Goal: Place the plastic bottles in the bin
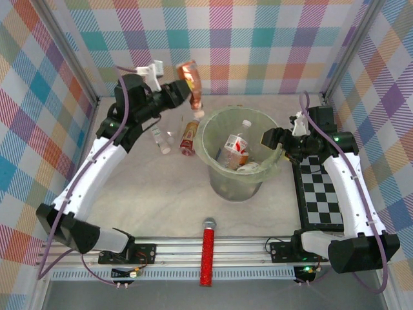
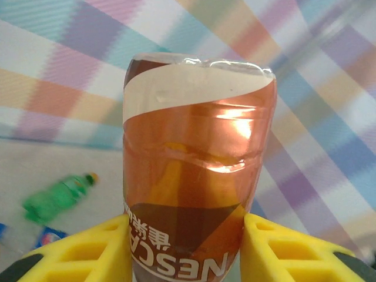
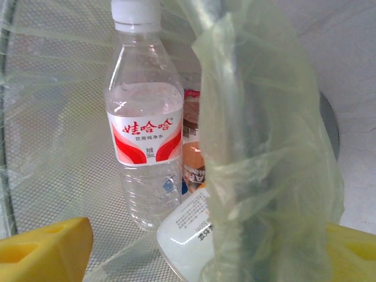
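Note:
My left gripper point(image 1: 179, 91) is shut on a brown plastic bottle point(image 1: 191, 72) with an orange label and holds it in the air, cap down, just beyond the bin's far left rim. In the left wrist view the yellow fingers point(image 2: 94, 249) press both sides of this bottle point(image 2: 197, 170). The bin point(image 1: 213, 169) is a grey mesh bucket lined with a pale green bag. It holds a clear red-labelled bottle point(image 3: 144, 135), a white one point(image 3: 188, 229) and a brown one point(image 3: 192, 158). My right gripper point(image 1: 276, 139) stands open astride the bin's right rim point(image 3: 264, 176).
On the table left of the bin lie a brown bottle point(image 1: 188, 137) and a clear one point(image 1: 161, 141). A green bottle point(image 2: 56, 197) and a blue-labelled one point(image 2: 47, 238) lie farther off. A red glittery stick point(image 1: 208, 255) rests on the near rail, and a checkered mat point(image 1: 319, 194) lies at the right.

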